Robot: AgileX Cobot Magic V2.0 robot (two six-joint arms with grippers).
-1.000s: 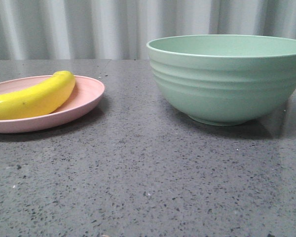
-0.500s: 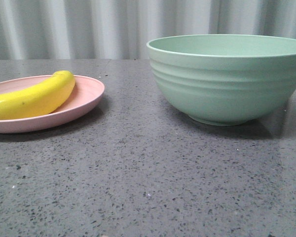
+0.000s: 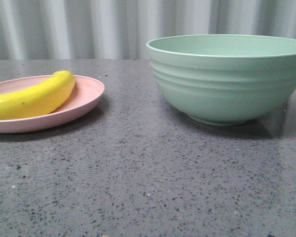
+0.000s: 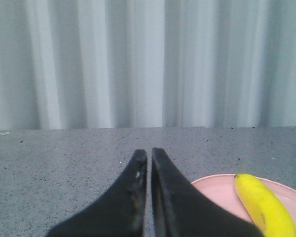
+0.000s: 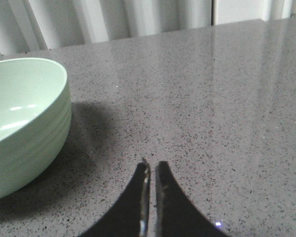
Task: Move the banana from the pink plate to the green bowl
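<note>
The yellow banana (image 3: 34, 97) lies on the pale-pink plate (image 3: 86, 98) at the left of the front view. The mint-green bowl (image 3: 227, 79) stands at the right, empty as far as its inside shows. No gripper shows in the front view. In the left wrist view my left gripper (image 4: 149, 154) is shut and empty, above the table beside the pink plate (image 4: 219, 190), with the banana (image 4: 264, 207) off to one side. In the right wrist view my right gripper (image 5: 152, 165) is shut and empty over bare table, apart from the green bowl (image 5: 24, 123).
The grey speckled tabletop (image 3: 148, 173) runs between plate and bowl and in front of both. A pale pleated curtain (image 3: 89, 27) hangs behind the table's far edge.
</note>
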